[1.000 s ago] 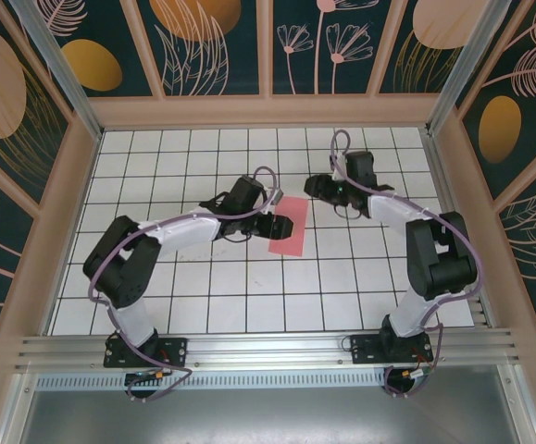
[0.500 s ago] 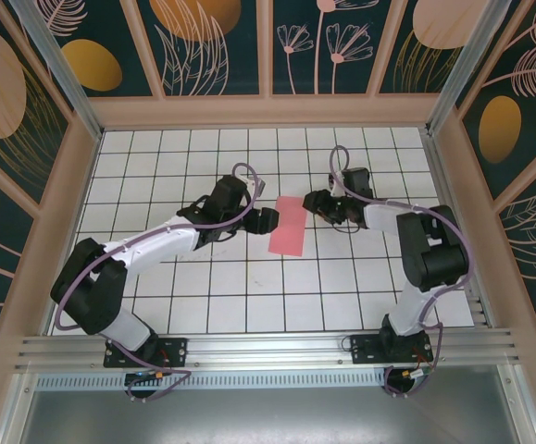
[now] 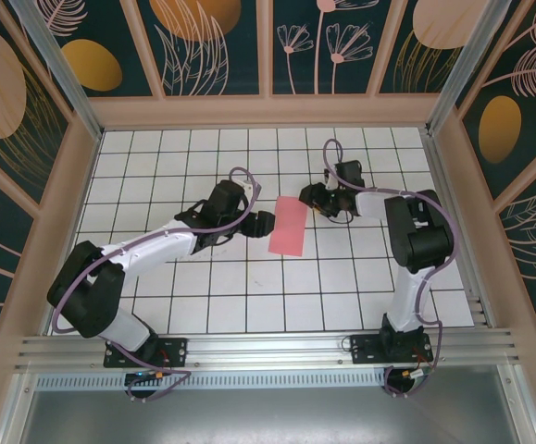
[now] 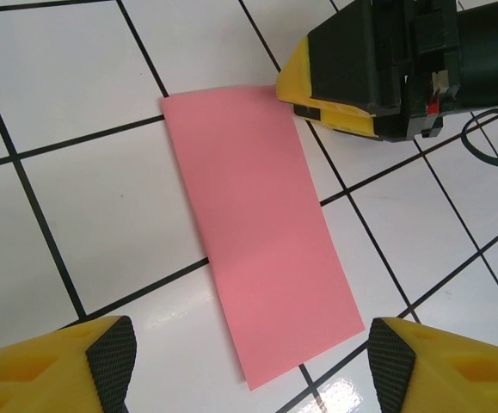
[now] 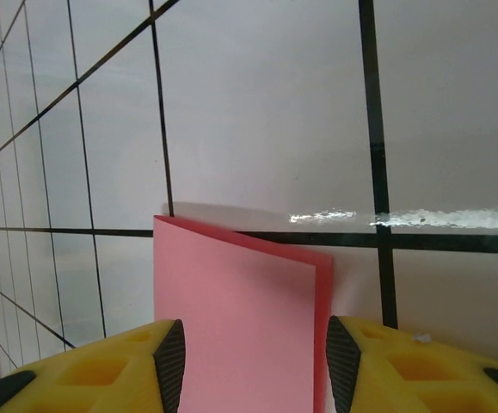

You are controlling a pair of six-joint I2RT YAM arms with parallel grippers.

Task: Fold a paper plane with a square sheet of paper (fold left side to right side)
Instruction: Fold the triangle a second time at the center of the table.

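The square sheet of paper [image 3: 289, 227] lies on the white grid table, folded in half into a narrow salmon-pink rectangle [image 4: 261, 249]. No paper plane is in view. My left gripper [image 3: 266, 222] sits just left of the sheet, well above the table. Its jaws are open wide, and the sheet's near end lies between the fingertips [image 4: 250, 366] untouched. My right gripper [image 3: 308, 199] is at the sheet's far right corner, open [image 5: 256, 366], its pads [image 5: 169, 361] straddling the sheet's width [image 5: 240, 327]. The top layer lifts slightly along one edge.
The grid table [image 3: 249, 296] stretches all round the sheet. Wooden walls [image 3: 268, 111] with patterned panels close in the back and both sides. A metal rail [image 3: 268, 347] with both arm bases runs along the near edge.
The left gripper drew back to the left off the sheet and opened wider. The right gripper came down to the sheet's far corner. The sheet keeps the same shape and width.
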